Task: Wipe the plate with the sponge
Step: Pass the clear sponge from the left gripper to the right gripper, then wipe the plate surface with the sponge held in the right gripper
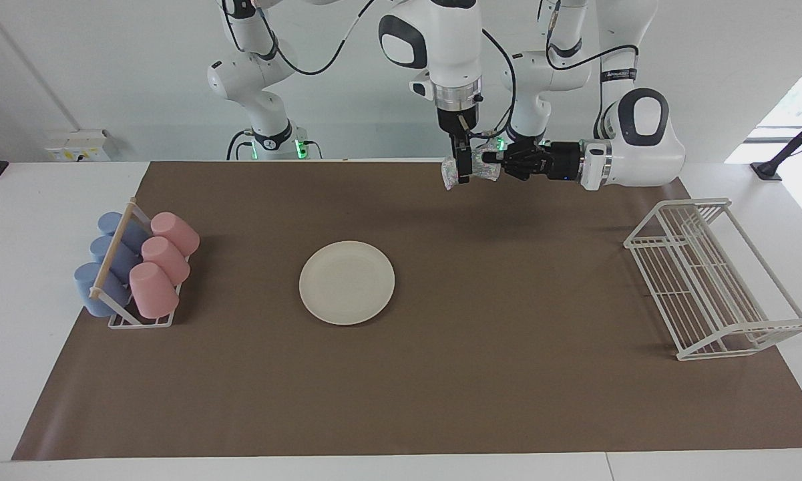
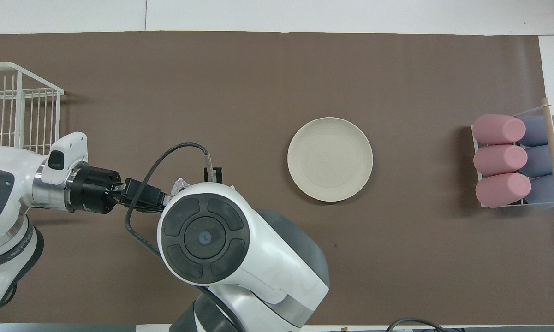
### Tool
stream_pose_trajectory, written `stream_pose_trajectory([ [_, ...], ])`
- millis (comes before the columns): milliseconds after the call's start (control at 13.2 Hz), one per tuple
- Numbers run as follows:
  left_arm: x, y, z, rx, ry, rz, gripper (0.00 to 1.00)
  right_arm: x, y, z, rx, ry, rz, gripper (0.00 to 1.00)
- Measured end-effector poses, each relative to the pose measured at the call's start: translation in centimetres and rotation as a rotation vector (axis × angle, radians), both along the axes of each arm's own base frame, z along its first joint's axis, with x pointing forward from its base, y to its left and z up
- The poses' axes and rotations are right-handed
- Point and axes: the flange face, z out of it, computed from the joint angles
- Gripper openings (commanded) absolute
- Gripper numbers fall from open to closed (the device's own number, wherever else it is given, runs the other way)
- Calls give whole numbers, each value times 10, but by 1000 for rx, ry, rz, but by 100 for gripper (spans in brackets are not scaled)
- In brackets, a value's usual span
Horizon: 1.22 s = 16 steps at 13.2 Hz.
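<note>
Mid-air handover: left gripper (image 1: 489,159) clenched on sponge (image 1: 450,175), right gripper (image 1: 464,168) closing around it; plate (image 1: 346,282) unwiped below.

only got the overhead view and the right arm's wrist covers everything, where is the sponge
Observer: The sponge is up in the air over the mat, pinched at one end by the left gripper, which lies level and is shut on it.
Operator: and the right gripper, its own wrist hides it here
Observer: The right gripper points straight down at the sponge's middle; a crinkly end shows on each side of it.
Operator: anything touching the plate
Observer: No. The plate lies bare on the mat, and both grippers hang well above the table.
</note>
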Motion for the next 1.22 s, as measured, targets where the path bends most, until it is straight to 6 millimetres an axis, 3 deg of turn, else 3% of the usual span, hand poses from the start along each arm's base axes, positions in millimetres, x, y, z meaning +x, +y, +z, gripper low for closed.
stream_pose_trajectory([
  [76, 0, 0, 0, 0, 0, 0, 0, 0, 0, 0, -1, 1, 0, 30],
  [152, 0, 0, 0, 0, 0, 0, 0, -1, 0, 0, -1, 1, 0, 0],
  [456, 0, -2, -1, 0, 3, -5, 0, 0, -2, -1, -15, -20, 3, 0],
  [532, -1, -2, -1, -1, 3, -5, 37, 0, -2, -1, -15, -21, 3, 0],
  [608, -1, -2, -1, -1, 4, -6, 99, 0, -3, -1, -15, -22, 3, 0],
  [1215, -1, 5, -1, 64, 10, -35, 100, -1, -14, -13, -32, -29, 23, 0],
])
